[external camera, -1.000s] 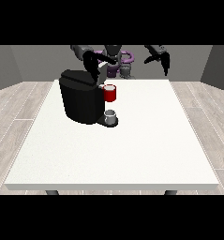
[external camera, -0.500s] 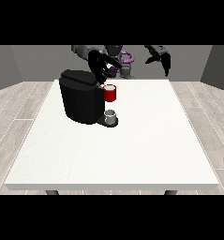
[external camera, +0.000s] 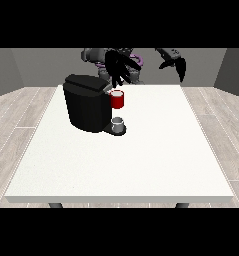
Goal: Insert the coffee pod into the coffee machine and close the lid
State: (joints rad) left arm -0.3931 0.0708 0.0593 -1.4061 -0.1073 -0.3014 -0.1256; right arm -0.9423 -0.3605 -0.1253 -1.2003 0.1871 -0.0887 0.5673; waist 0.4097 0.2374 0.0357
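Note:
A black coffee machine stands on the left half of the white table. Its red pod holder sticks out at its right side, with a whitish top that may be the pod. A small grey cup sits on the machine's base under the holder. The hand at the view's left hangs just above the holder with its fingers spread and pointing down, holding nothing. The hand at the view's right is raised over the table's far right edge, fingers relaxed and pointing down.
The table's far edge lies just behind the machine, and the robot's body stands beyond it. Wooden floor surrounds the table on both sides.
The hand at the view's left has moved to the view's right, away from over the machine. The other hand and the machine have stayed put.

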